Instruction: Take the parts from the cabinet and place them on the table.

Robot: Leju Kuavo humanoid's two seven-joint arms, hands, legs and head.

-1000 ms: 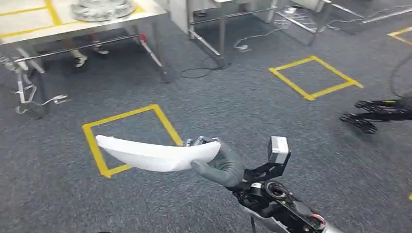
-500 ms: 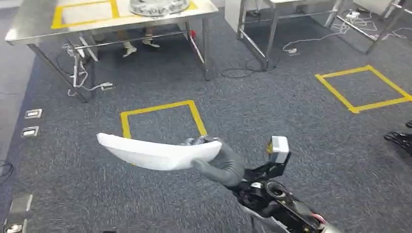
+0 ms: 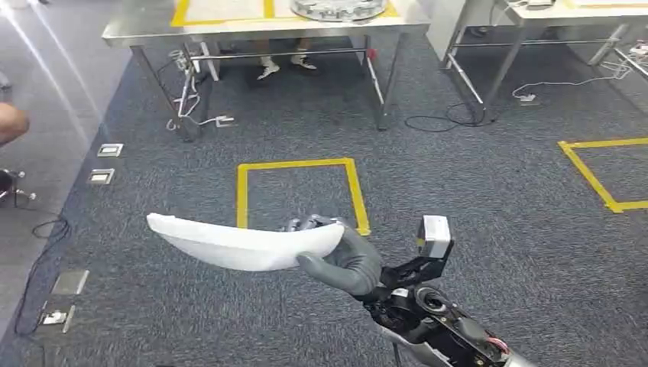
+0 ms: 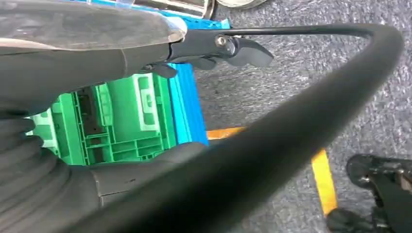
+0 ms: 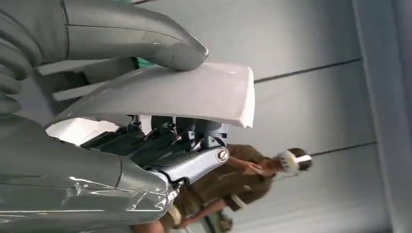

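The right hand (image 3: 341, 258) grips one end of a long, curved white part (image 3: 237, 243), thumb under it and dark fingers (image 3: 312, 224) over its top edge; the part is carried in the air over grey carpet, its free end pointing away from the hand. Just beyond the part lies a yellow tape square (image 3: 299, 193) on the carpet, and farther past that square stands a steel table (image 3: 260, 29) with a round metal piece (image 3: 336, 8) on its top. In the right wrist view the thumb (image 5: 145, 36) presses on the same white part (image 5: 194, 94), with a person (image 5: 233, 182) sitting behind. The left hand (image 4: 97, 63) shows beside a green crate (image 4: 121, 121); whether its fingers are clenched or released I cannot tell
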